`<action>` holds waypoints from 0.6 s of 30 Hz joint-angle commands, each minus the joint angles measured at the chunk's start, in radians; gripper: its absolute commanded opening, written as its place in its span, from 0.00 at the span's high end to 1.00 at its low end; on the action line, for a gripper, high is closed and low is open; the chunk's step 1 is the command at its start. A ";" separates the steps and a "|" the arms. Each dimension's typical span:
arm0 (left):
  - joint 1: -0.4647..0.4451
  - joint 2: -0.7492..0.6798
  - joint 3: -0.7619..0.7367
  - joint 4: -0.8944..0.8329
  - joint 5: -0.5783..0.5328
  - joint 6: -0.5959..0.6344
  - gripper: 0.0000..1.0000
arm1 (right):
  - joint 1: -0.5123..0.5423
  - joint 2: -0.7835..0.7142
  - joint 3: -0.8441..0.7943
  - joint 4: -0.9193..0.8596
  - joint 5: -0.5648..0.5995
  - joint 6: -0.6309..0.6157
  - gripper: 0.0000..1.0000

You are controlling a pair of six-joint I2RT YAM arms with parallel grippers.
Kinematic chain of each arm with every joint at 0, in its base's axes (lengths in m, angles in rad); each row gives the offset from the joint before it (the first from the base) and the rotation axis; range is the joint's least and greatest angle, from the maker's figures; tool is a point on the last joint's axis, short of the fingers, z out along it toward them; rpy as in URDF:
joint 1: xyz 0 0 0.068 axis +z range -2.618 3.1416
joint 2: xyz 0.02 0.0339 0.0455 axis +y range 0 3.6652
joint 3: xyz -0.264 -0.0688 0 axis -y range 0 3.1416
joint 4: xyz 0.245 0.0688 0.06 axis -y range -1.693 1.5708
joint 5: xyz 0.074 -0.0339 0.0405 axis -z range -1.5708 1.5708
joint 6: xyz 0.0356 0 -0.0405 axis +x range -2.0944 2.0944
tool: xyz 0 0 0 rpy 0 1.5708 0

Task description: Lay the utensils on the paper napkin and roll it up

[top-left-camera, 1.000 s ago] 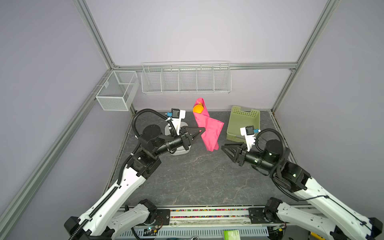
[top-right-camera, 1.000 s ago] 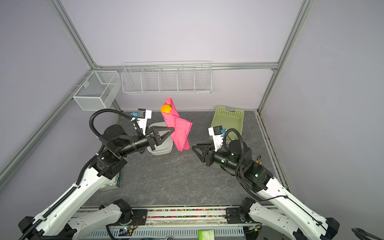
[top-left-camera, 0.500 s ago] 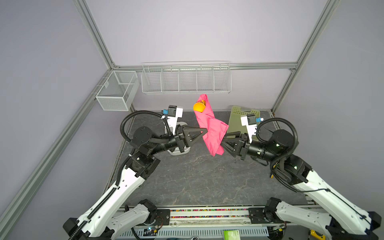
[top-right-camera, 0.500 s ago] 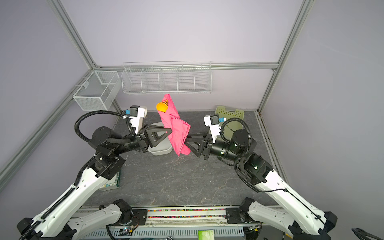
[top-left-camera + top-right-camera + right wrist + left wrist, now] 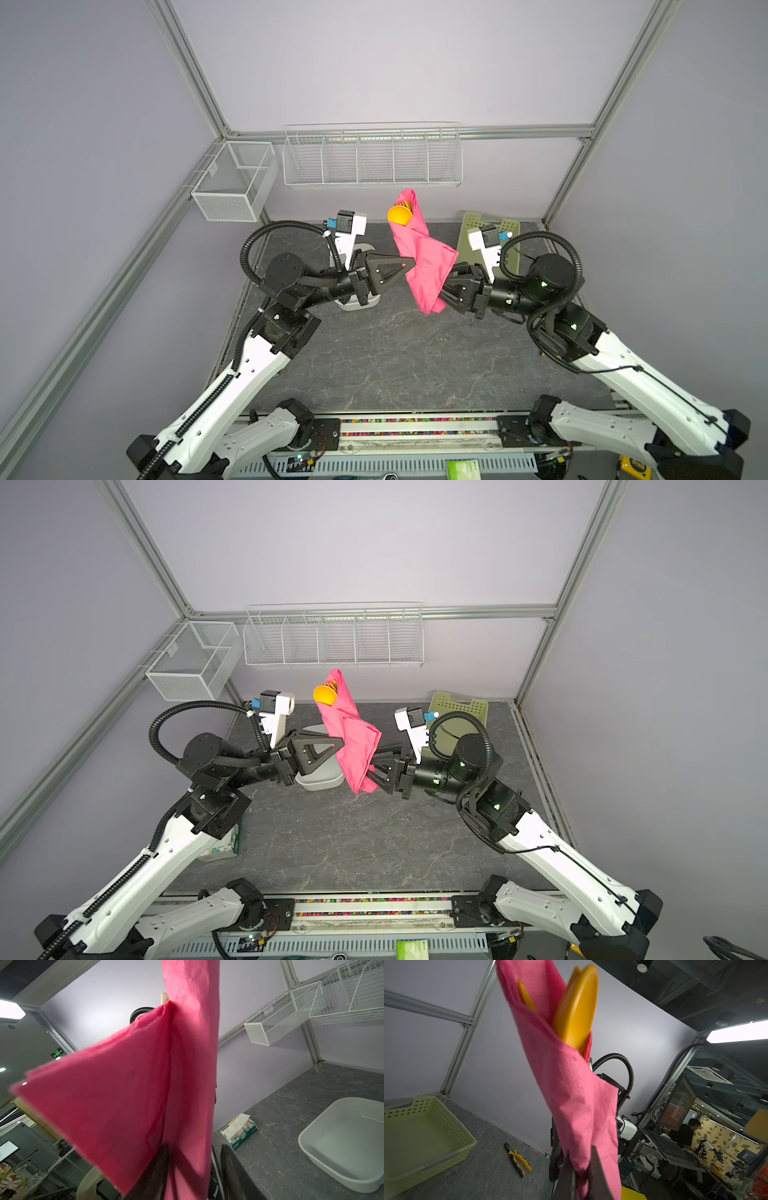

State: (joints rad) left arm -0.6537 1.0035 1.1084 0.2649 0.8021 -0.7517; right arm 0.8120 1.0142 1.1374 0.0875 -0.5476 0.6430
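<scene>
Our left gripper (image 5: pixel 411 262) pinches the paper napkin (image 5: pixel 424 253) mid-frame; our right gripper (image 5: pixel 446 286) seems open around it. Squeeze softly, keeping utensils (image 5: pixel 399 215) in.

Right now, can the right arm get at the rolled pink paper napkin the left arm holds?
Probably yes: the rolled pink paper napkin is held in mid-air by the left arm's shut jaws, and the right arm's open jaws straddle its lower part.
</scene>
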 commanded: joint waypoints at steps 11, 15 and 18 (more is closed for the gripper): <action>0.002 0.014 0.025 0.040 0.003 -0.014 1.00 | -0.003 0.023 0.010 0.019 -0.039 -0.006 0.68; 0.002 0.014 0.020 0.034 0.000 -0.014 1.00 | -0.003 0.015 0.012 -0.012 0.005 -0.034 0.76; 0.002 0.013 0.016 0.025 -0.008 -0.012 0.95 | -0.005 0.009 0.014 -0.028 0.031 -0.050 0.81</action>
State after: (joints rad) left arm -0.6537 1.0203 1.1084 0.2638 0.7986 -0.7555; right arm 0.8124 1.0325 1.1381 0.0807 -0.5537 0.6228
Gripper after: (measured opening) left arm 0.069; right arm 0.199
